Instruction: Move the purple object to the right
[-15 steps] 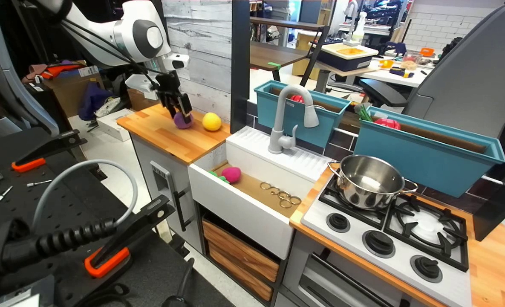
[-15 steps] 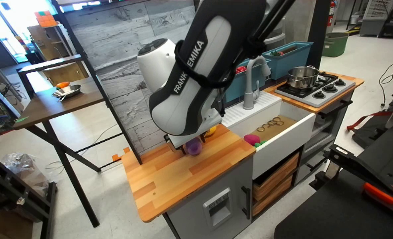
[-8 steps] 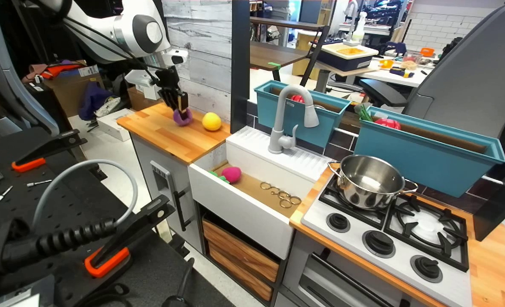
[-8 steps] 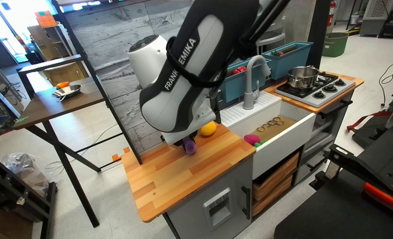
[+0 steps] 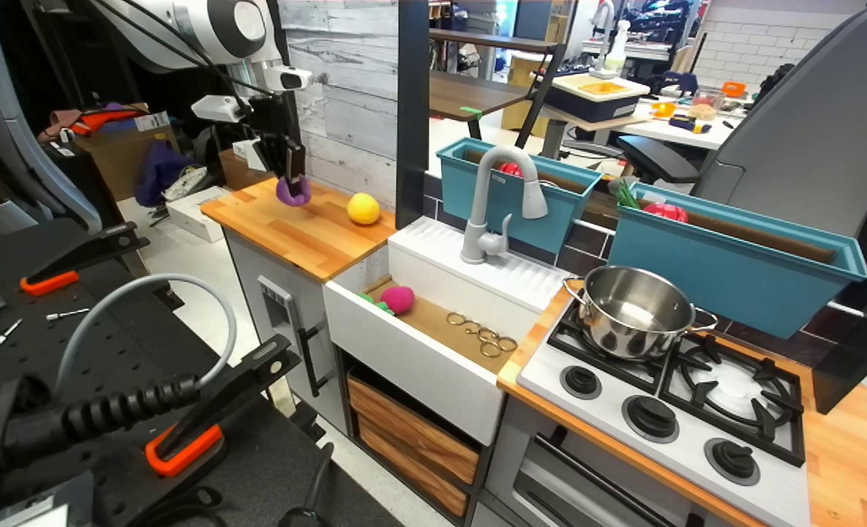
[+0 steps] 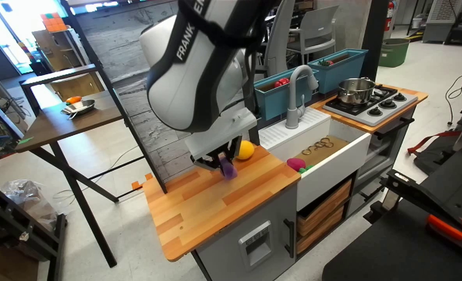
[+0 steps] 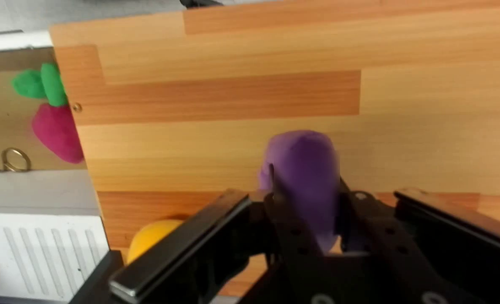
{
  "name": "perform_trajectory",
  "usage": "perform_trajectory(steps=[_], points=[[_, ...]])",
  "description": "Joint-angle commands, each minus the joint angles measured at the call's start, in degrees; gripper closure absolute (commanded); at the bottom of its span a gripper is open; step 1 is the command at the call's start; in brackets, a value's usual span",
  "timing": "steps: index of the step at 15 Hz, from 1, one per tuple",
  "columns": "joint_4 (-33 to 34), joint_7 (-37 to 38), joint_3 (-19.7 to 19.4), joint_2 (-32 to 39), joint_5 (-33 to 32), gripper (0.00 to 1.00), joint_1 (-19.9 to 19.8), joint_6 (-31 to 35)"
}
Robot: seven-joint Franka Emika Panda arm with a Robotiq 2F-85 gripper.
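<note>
Clasping a small oblong purple object (image 7: 302, 185), the black two-fingered gripper (image 7: 306, 177) holds it on or just over the brown striped wooden countertop (image 7: 216, 101); which of the two cannot be told. The grasp looks done. What seems left is the carry to the right, the setting down and the release; which way counts as right is uncertain. Farther off, apart from the purple object, sits a round yellow ball (image 5: 363, 209), and beyond that a magenta, green-leaved toy vegetable (image 5: 398, 299) lies in the white sink (image 5: 411, 366).

1 yellow ball (image 5: 363, 209) on counter (image 6: 199, 218) | 1 pot (image 5: 625, 337) on stove (image 5: 688, 433) | 2 teal planters (image 5: 726, 271)
</note>
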Motion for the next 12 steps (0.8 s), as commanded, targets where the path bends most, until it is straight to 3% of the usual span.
perform_trajectory(steps=[1,6,12], points=[[-14.17,-0.67,0.86,-10.44,1.67,0.94,-1.61,-2.73],[-23.84,0.94,-0.51,-15.86,-0.22,0.94,-4.65,-0.85],[-25.70,1.02,-0.28,-13.67,-0.57,0.94,-6.45,3.24]])
